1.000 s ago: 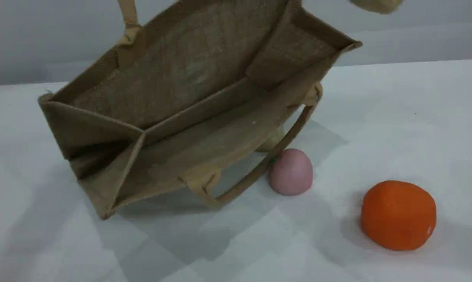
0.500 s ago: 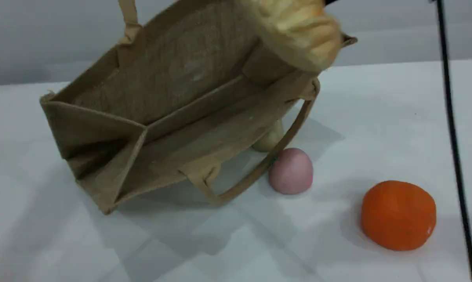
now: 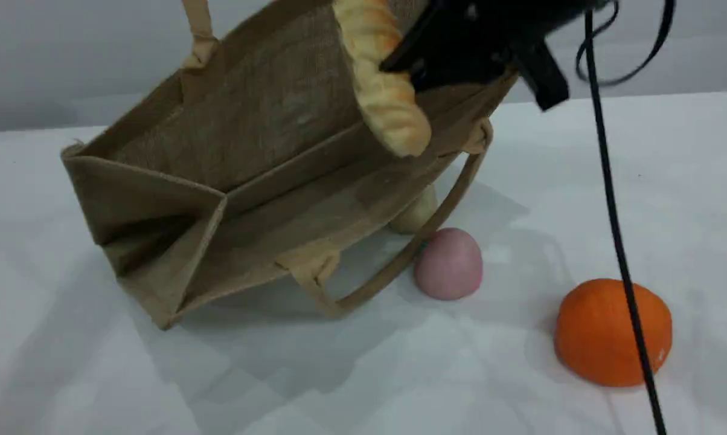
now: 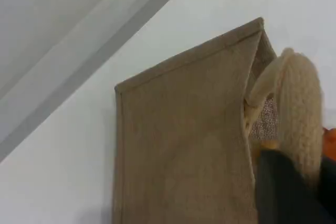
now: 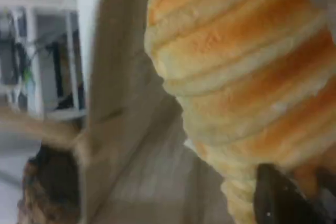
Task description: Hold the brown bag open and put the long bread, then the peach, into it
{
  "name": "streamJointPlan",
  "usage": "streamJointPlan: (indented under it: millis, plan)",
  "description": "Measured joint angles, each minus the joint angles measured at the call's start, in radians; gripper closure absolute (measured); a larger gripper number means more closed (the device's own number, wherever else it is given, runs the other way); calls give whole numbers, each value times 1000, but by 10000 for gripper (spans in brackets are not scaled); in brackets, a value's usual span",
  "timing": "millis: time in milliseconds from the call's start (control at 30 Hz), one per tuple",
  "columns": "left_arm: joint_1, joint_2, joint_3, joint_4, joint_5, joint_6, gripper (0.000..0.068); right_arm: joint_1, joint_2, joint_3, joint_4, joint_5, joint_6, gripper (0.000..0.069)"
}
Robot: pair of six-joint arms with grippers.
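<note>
Nearest, at five o'clock, an orange ball point(image 3: 611, 332) sits on the white table point(image 3: 671, 181). Near centre lies the peach point(image 3: 448, 264), just beside the brown bag's lower handle point(image 3: 400, 266). Beyond, the brown bag point(image 3: 267, 157) gapes toward the viewer — its upper handle point(image 3: 198, 30) runs out of view at twelve o'clock; the left gripper is unseen, apparently clamped there. The right gripper point(image 3: 427, 57), clamped on the long bread point(image 3: 384, 90), hangs at the mouth. Best lower the bread deeper inside before releasing — clear of the rim.
</note>
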Motion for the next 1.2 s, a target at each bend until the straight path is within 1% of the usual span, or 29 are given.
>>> streamJointPlan:
  millis: [200, 367, 433, 500, 567, 633, 667, 767, 867, 967, 1100, 1200]
  plan:
    - [0, 0, 0, 0, 1, 0, 582, 0, 107, 0, 169, -24, -130, 646]
    - [0, 0, 0, 0, 1, 0, 582, 0, 166, -1, 329, -26, -291, 646]
    - [0, 0, 0, 0, 1, 0, 582, 0, 178, -1, 385, -24, -356, 638]
    - [0, 0, 0, 0, 1, 0, 582, 0, 184, -1, 421, -17, -420, 616]
    - [0, 0, 0, 0, 1, 0, 582, 0, 185, -1, 421, -15, -479, 575]
    - [0, 0, 0, 0, 1, 0, 582, 0, 185, -1, 421, -3, -540, 499]
    - [0, 0, 0, 0, 1, 0, 582, 0, 185, -1, 421, 1, -557, 459]
    - [0, 0, 0, 0, 1, 0, 582, 0, 185, -2, 421, -2, -568, 307]
    - [0, 0, 0, 0, 1, 0, 582, 0, 185, -2, 421, -3, -567, 195]
    - [0, 0, 0, 0, 1, 0, 582, -2, 183, -2, 420, 5, -596, 142]
    - [0, 0, 0, 0, 1, 0, 582, -7, 183, -21, 419, 65, -656, 129]
    - [0, 0, 0, 0, 1, 0, 582, -21, 180, -52, 419, 140, -673, 128]
